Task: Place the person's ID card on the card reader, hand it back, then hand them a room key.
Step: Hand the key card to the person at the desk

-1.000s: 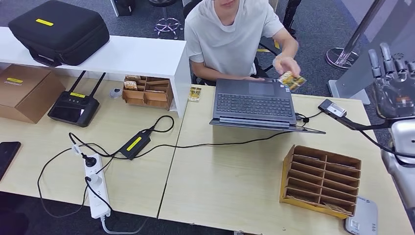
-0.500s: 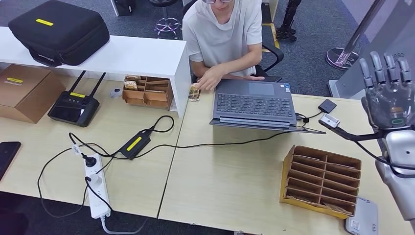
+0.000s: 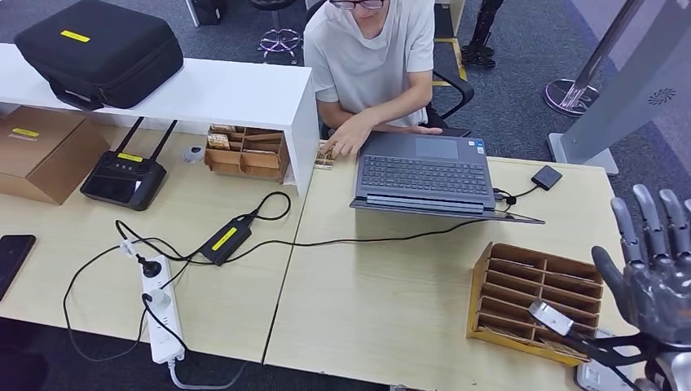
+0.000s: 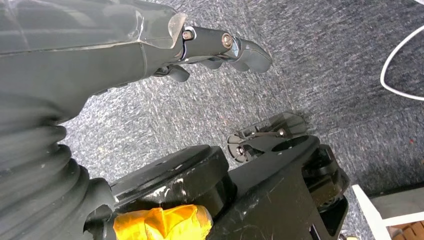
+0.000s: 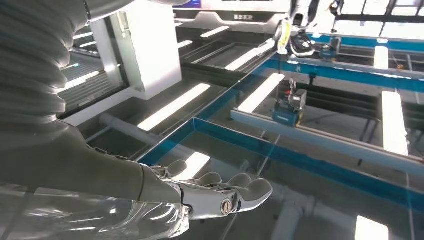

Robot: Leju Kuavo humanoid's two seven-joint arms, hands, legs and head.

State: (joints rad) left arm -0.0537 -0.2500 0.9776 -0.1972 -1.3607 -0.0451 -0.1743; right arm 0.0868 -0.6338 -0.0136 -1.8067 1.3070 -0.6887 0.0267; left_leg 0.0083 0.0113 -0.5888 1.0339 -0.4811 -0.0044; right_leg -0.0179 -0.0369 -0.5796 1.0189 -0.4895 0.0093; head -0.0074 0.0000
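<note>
Head view: the right hand (image 3: 656, 273) is raised palm-up at the right edge of the light wooden table (image 3: 391, 301), fingers extended, spread apart and empty. It stands above the right end of the brown compartmented card holder (image 3: 534, 300), which sits near the table's front right corner. Just beside the holder's front right corner, at the table edge, lies the grey card reader (image 3: 601, 376), partly cut off by the picture's lower border. Between the holder and the open laptop (image 3: 424, 173) lies a bare stretch of tabletop crossed by one black cable (image 3: 358, 239).

Across the table a seated person (image 3: 371, 57) rests a hand (image 3: 346, 137) on a small patterned card (image 3: 325, 155) lying at the far table edge, beside the laptop's left corner and the white shelf (image 3: 204, 94); whether this is the ID card cannot be told.

Left wrist view: the left hand (image 4: 165, 45) hangs over grey carpet (image 4: 325, 65), fingers extended, holding nothing.
</note>
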